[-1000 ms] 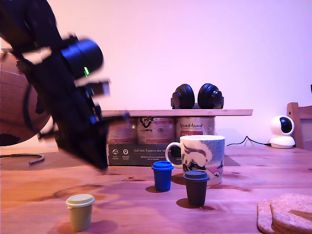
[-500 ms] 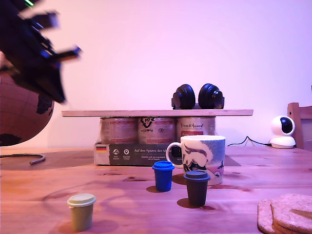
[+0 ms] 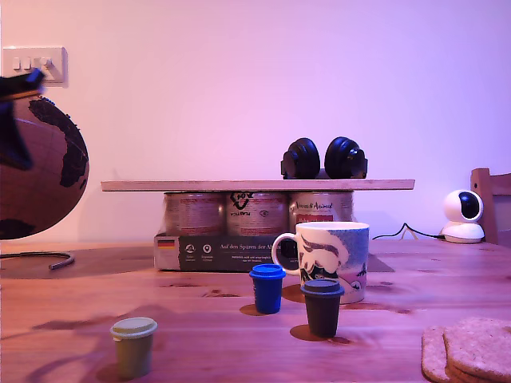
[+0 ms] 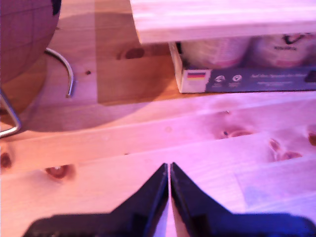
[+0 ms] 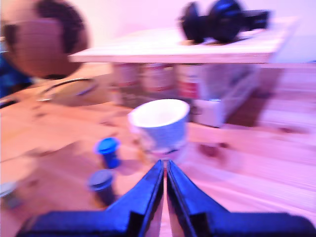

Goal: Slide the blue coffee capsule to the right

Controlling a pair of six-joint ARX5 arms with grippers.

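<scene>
While both end effectors are pinched closed on nothing, blur softens the blue coffee capsule (image 5: 108, 151) beside the mug (image 5: 160, 126).

My first pincer (image 4: 169, 170) closed, above bare table (image 4: 148, 143)

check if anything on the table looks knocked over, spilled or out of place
Nothing stands out. The blue coffee capsule, dark brown capsule and olive-green capsule all stand upright, rims up, and the mug is upright too. No spills show on the wooden table.

Blue coffee capsule (image 3: 267, 288) upright before the mug (image 3: 331, 257), on the table (image 3: 200, 327).
</scene>
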